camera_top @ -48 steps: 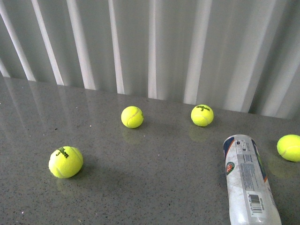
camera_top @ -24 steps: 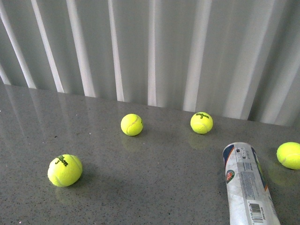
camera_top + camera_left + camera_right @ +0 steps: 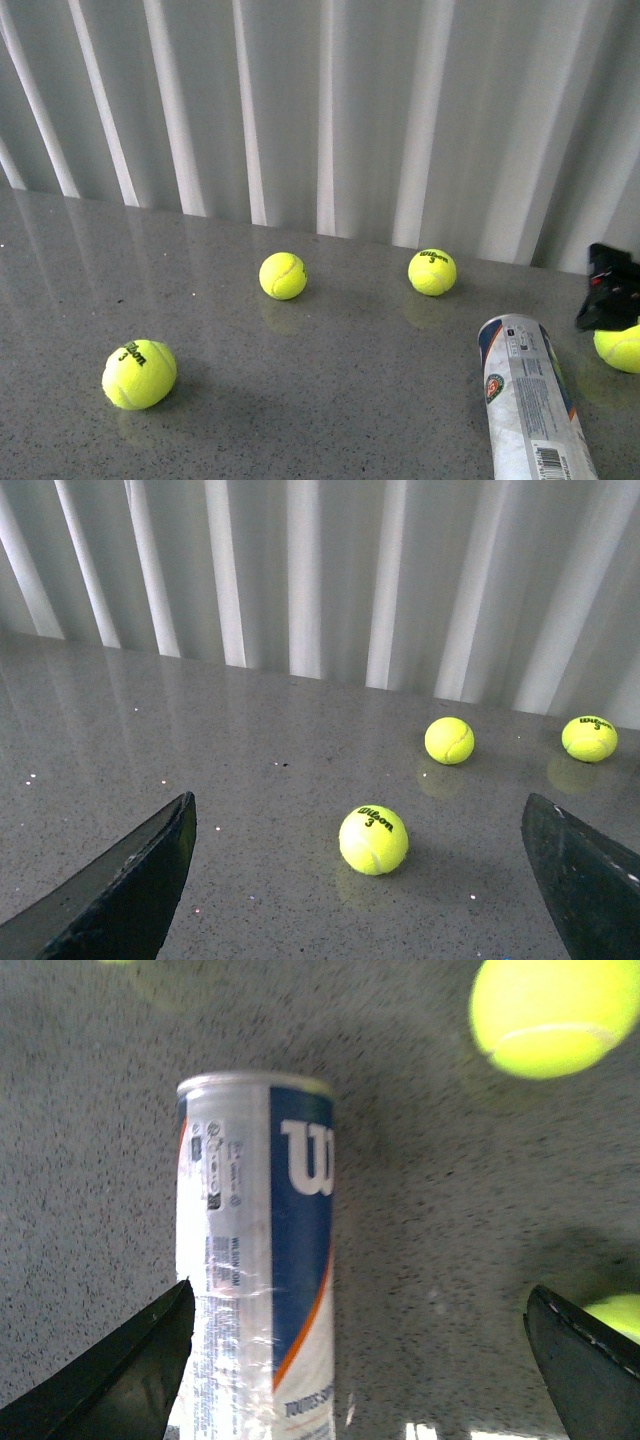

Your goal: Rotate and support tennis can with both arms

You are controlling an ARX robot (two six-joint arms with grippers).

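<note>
Left wrist view has the left gripper spread wide over the table, its two black fingers far apart with only grey surface and the left ball between them; that ball lies beyond the tips and touches neither. In the front view the same ball, printed with a black 3, sits toward the front-left part of the table, well apart from the rest. Next comes the second ball, nearer the back edge, where a ribbed white wall rises; the third ball lies level with it, further right. The can lies on its side toward the front-right corner, one end pointing toward the back edge and the other running out of the picture at the front, barcode and small print facing up, a navy strip along its right flank. Near its far end, further right, rests the right ball, and a black part of the right arm shows just above it, overlapping the ball's top in the picture and clear of the can. Right wrist view shows the right gripper set wide and holding nothing, the can's navy W label and orange stripe lying between its fingers, closer to one; whether that finger touches the can I cannot tell
</note>
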